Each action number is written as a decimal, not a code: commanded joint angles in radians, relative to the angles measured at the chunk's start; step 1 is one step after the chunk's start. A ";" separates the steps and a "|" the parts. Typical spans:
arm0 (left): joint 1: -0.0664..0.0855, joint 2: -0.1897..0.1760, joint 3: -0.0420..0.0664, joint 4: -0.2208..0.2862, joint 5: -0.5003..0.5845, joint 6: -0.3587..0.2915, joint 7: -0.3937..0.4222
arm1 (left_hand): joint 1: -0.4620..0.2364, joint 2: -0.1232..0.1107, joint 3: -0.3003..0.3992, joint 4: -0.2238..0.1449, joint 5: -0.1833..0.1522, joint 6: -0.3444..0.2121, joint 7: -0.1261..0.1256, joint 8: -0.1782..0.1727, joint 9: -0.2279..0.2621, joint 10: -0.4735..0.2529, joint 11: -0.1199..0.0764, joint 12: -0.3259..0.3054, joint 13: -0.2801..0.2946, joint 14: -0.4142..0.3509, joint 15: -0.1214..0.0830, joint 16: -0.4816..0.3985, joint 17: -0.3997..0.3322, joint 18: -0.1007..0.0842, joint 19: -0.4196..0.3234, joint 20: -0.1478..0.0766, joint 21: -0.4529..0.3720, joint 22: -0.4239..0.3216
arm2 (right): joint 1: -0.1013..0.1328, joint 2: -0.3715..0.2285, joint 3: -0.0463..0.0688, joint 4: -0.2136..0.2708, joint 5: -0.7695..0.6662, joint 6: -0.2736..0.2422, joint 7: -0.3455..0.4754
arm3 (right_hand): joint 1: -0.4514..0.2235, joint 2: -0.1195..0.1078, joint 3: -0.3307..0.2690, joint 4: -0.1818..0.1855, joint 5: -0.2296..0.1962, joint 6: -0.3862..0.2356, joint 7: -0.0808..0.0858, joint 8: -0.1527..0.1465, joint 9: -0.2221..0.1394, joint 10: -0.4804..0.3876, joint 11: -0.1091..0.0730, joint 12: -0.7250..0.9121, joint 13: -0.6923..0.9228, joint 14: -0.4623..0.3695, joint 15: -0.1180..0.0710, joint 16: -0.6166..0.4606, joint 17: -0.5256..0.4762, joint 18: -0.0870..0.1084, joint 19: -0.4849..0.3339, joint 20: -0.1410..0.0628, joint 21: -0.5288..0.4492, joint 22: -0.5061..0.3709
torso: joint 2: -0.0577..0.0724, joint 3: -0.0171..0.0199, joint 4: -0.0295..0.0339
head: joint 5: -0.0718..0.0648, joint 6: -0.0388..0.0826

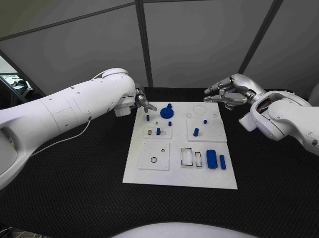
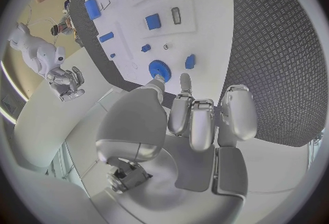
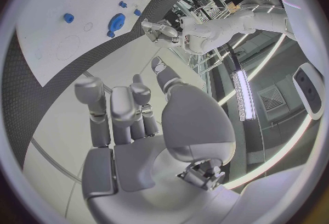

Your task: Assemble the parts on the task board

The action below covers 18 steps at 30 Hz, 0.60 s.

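Observation:
The white task board (image 1: 175, 171) lies in the middle of the black table. A blue gear (image 1: 166, 112) stands near its far left corner, with small blue pegs (image 1: 196, 132) behind the middle. A thick blue cylinder (image 1: 211, 158) and a thin one (image 1: 222, 161) lie at the near right. My left hand (image 1: 141, 103) hovers at the far left corner, fingertips close to the gear (image 2: 158, 67), holding nothing. My right hand (image 1: 229, 93) hangs beyond the far right corner, fingers loosely bent and empty. The gear (image 3: 117, 20) also shows past the right hand's fingers (image 3: 113, 108).
Empty rectangular slots (image 1: 186, 156) and round holes (image 1: 154, 160) mark the board's near half. Black mat surrounds the board on all sides. Grey wall panels stand just behind the table's far edge.

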 commanded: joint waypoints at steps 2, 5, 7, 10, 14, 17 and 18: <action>0.001 0.020 -0.007 -0.046 -0.030 0.058 0.028 | 0.012 0.003 -0.009 -0.001 0.000 0.009 -0.003 -0.003 -0.002 0.021 0.003 0.006 0.205 0.100 0.005 0.006 0.252 0.017 0.002 0.002 0.002 0.002 | 0.002 0.003 0.001 0.000 -0.001 0.003 0.005 | -0.003 0.004 0.001 -0.002 0.006 -0.006 -0.002 -0.005 0.000 0.002 -0.001 -0.002 0.000 0.007 -0.001 -0.006 0.000 0.010 0.000 -0.002 -0.005 0.000 | 0.001 -0.0004 -0.0009 | 0.003 -0.001; 0.001 0.034 -0.011 -0.074 -0.033 0.061 0.030 | 0.015 0.006 -0.009 -0.003 0.001 0.011 -0.003 -0.003 -0.004 0.020 0.002 0.005 0.204 0.100 0.005 0.005 0.251 0.018 0.000 0.002 0.000 0.000 | 0.002 0.004 0.001 -0.002 -0.001 0.003 0.006 | -0.003 0.004 0.001 -0.002 0.006 -0.006 -0.002 -0.005 0.000 0.002 -0.001 -0.002 -0.001 0.007 -0.001 -0.007 0.000 0.010 0.001 -0.002 -0.005 0.000 | 0.001 -0.0006 -0.0005 | 0.004 -0.002; 0.001 0.041 -0.012 -0.088 -0.035 0.061 0.030 | 0.015 0.006 -0.009 -0.003 0.001 0.011 -0.003 -0.003 -0.004 0.020 0.002 0.005 0.204 0.100 0.005 0.005 0.251 0.018 0.000 0.002 0.000 0.000 | 0.002 0.005 0.001 -0.003 -0.001 0.003 0.006 | -0.003 0.004 0.001 -0.002 0.006 -0.006 -0.002 -0.005 0.000 0.002 -0.001 -0.003 -0.002 0.007 -0.001 -0.007 0.000 0.010 0.001 -0.002 -0.005 0.000 | 0.001 -0.0010 0.0000 | 0.003 -0.003; 0.001 0.051 -0.014 -0.108 -0.036 0.065 0.029 | 0.016 0.007 -0.010 -0.003 0.001 0.011 -0.004 -0.003 -0.004 0.020 0.002 0.006 0.205 0.100 0.005 0.006 0.252 0.018 0.000 0.002 0.000 0.000 | 0.002 0.008 0.001 -0.004 -0.001 0.004 0.006 | -0.003 0.004 0.001 -0.002 0.006 -0.006 -0.002 -0.005 0.000 0.002 -0.001 -0.003 -0.002 0.007 -0.001 -0.007 0.000 0.010 0.001 -0.002 -0.005 0.000 | 0.001 -0.0005 -0.0008 | 0.004 -0.003; 0.001 0.060 -0.015 -0.125 -0.037 0.073 0.029 | 0.016 0.008 -0.010 -0.003 0.001 0.012 -0.004 -0.003 -0.004 0.021 0.002 0.007 0.205 0.101 0.005 0.007 0.252 0.018 0.001 0.002 0.000 0.001 | 0.002 0.010 0.001 -0.005 -0.001 0.004 0.007 | -0.003 0.004 0.001 -0.002 0.006 -0.006 -0.002 -0.005 0.000 0.002 -0.001 -0.003 -0.002 0.007 -0.001 -0.007 0.000 0.010 0.001 -0.002 -0.005 0.000 | 0.000 0.0005 0.0002 | 0.006 -0.004; 0.001 0.064 -0.015 -0.134 -0.037 0.078 0.028 | 0.016 0.008 -0.010 -0.003 0.001 0.012 -0.004 -0.003 -0.004 0.021 0.002 0.007 0.205 0.101 0.005 0.007 0.252 0.018 0.001 0.002 0.000 0.001 | 0.002 0.011 0.001 -0.005 -0.001 0.004 0.007 | -0.003 0.004 0.001 -0.002 0.006 -0.006 -0.002 -0.005 0.000 0.002 -0.001 -0.003 -0.002 0.007 -0.001 -0.007 0.000 0.010 0.001 -0.002 -0.005 0.000 | 0.000 0.0009 -0.0001 | 0.007 -0.004; 0.001 0.065 -0.015 -0.136 -0.037 0.079 0.028 | 0.017 0.008 -0.010 -0.004 0.001 0.012 -0.004 -0.003 -0.004 0.021 0.002 0.006 0.205 0.101 0.005 0.006 0.252 0.018 0.001 0.002 0.000 0.001 | 0.002 0.011 0.001 -0.005 -0.001 0.004 0.007 | -0.003 0.004 0.001 -0.002 0.006 -0.006 -0.002 -0.005 0.000 0.002 -0.001 -0.003 -0.002 0.007 -0.001 -0.007 0.000 0.010 0.001 -0.002 -0.005 0.000 | 0.000 0.0008 -0.0010 | 0.008 -0.004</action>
